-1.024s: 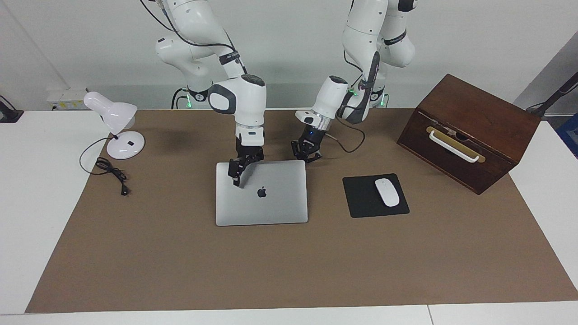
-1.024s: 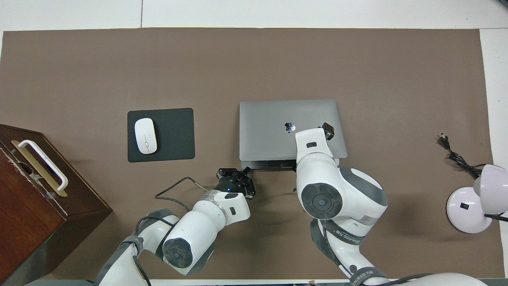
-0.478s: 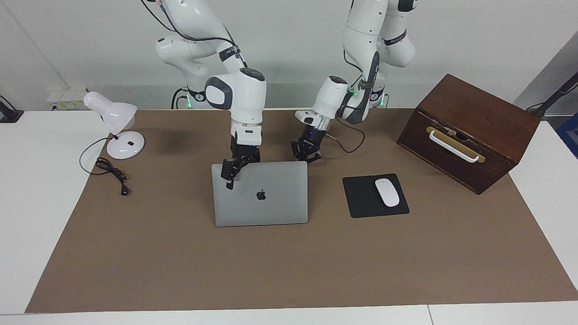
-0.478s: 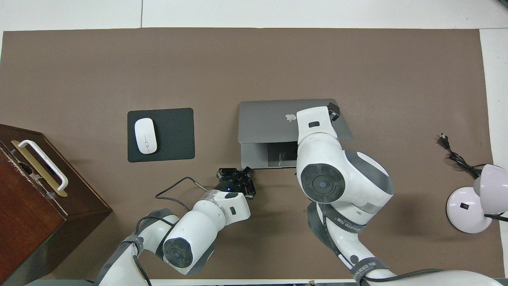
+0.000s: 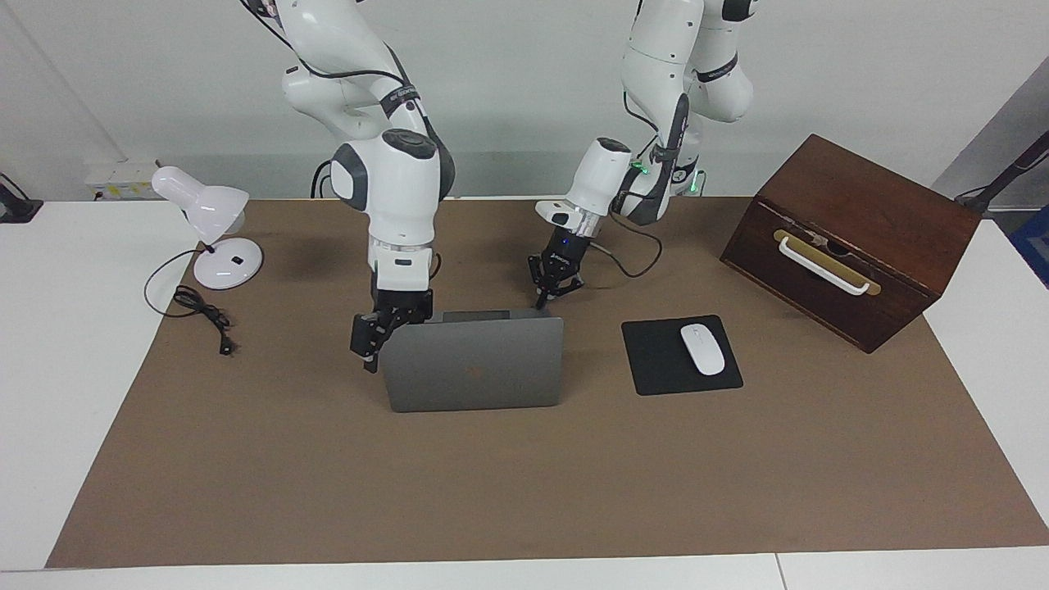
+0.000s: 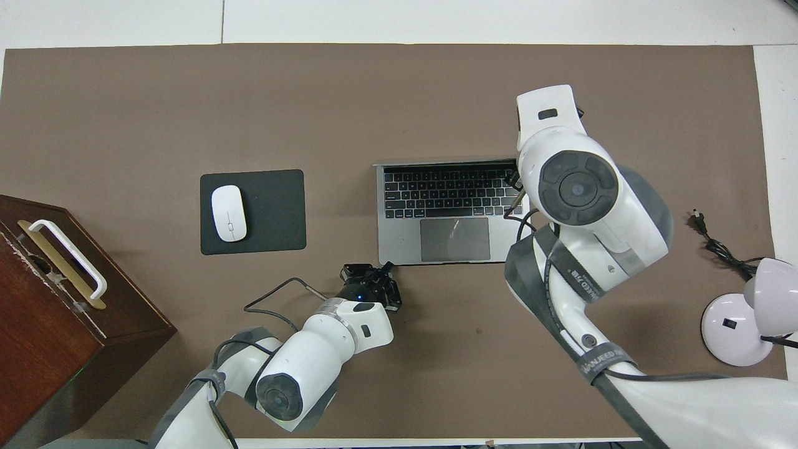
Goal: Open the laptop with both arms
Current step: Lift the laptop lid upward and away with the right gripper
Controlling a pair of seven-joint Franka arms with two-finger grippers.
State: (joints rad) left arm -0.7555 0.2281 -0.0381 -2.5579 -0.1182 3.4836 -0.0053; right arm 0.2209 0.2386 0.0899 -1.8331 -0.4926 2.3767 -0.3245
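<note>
laptop (image 5: 474, 365) lid upright, keys showing | right hand (image 5: 370, 330) at lid's top corner, grip unreadable | left hand (image 5: 551, 284) at base's near corner, fingers' state unreadable | stiff thin shell, smooth; hold lid's edge

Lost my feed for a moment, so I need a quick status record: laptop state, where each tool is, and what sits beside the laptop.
laptop: open, lid about upright, keys and trackpad showing
right tool: at the lid's upper corner toward the right arm's end
left tool: low at the base's corner nearest the left arm, contact unclear
beside laptop: white mouse on black mouse pad, toward the left arm's end
</note>
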